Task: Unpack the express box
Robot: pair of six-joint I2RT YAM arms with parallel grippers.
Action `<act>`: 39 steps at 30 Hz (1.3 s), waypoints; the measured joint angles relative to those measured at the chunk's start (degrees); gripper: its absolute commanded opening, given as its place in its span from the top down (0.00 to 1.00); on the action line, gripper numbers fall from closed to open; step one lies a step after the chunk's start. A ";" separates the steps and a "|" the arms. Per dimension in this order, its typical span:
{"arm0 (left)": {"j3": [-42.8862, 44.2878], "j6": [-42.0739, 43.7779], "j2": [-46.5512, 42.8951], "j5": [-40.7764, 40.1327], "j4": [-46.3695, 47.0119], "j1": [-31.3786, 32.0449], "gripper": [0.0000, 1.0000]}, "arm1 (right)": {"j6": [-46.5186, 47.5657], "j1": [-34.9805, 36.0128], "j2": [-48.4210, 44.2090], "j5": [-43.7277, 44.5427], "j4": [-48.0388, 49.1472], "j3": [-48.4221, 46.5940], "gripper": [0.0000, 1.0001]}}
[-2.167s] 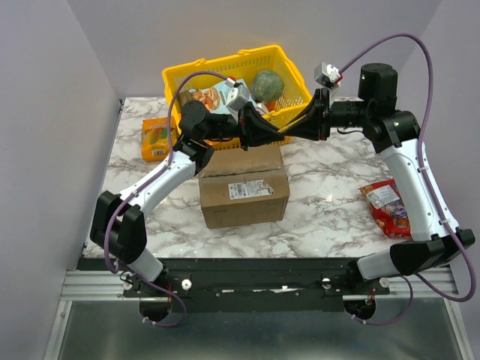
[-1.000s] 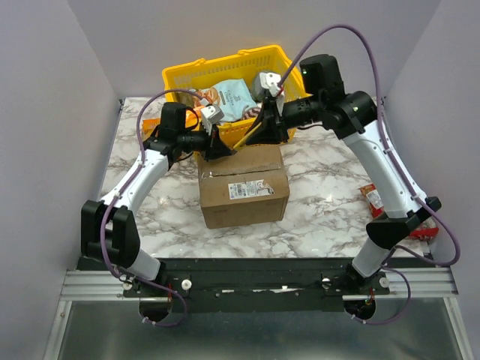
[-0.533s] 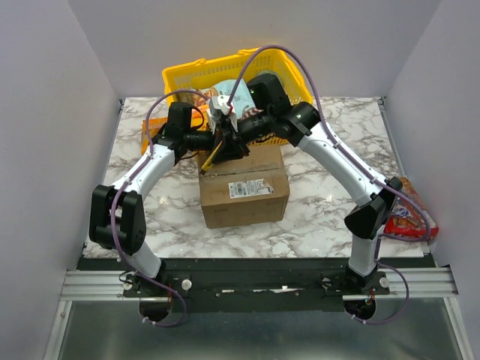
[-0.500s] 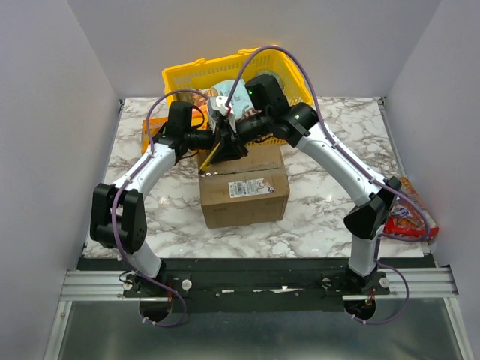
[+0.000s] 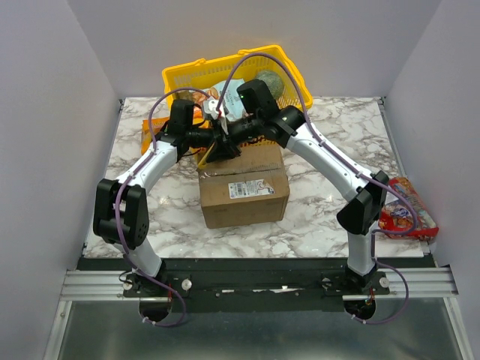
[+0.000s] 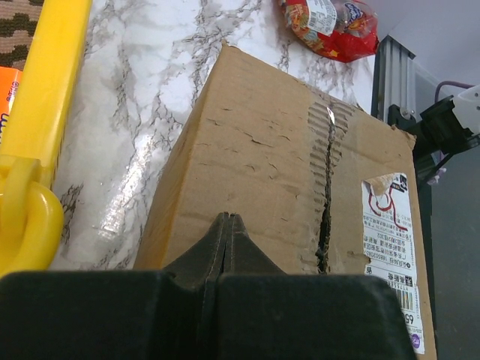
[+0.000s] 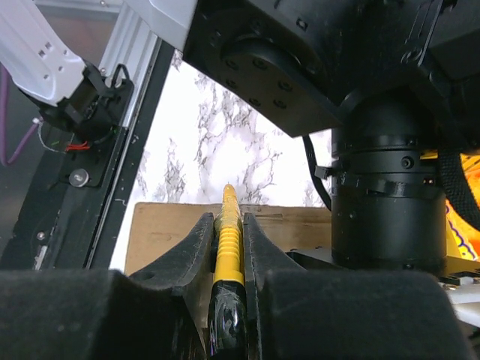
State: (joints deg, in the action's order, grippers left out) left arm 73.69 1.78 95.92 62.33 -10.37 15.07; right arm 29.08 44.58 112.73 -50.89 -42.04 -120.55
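The express box [image 5: 244,187] is a brown carton with a white label [image 5: 250,188], standing mid-table with its flaps down. In the left wrist view its top seam [image 6: 326,180] is torn along the tape line. My right gripper [image 7: 227,219] is shut on a slim yellow tool with a black handle [image 7: 228,240]. The tool's tip [image 5: 207,157] points down at the box's back-left top edge. My left gripper [image 6: 226,217] is shut and empty, its tips just above the box's top near that same corner. Both grippers crowd together there [image 5: 217,142].
A yellow plastic basket [image 5: 180,75] stands right behind the box, holding a blue snack bag and a green round thing [image 5: 270,81]. An orange snack box [image 5: 148,129] lies at back left, partly behind my left arm. A red snack bag [image 5: 405,216] lies at the right edge.
My right arm has swung left with the yellow tool, from over the box's back-right to its back-left corner beside the left gripper. The left gripper has moved down and to the left.
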 measured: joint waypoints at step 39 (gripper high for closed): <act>-0.13 -3.48 0.76 0.09 3.87 0.04 1.00 | 0.37 0.66 0.00 5.84 1.92 5.99 0.99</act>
State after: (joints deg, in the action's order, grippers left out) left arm 73.56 -1.69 96.68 62.41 -6.50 15.11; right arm 29.45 45.23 112.73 -45.06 -40.12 -114.56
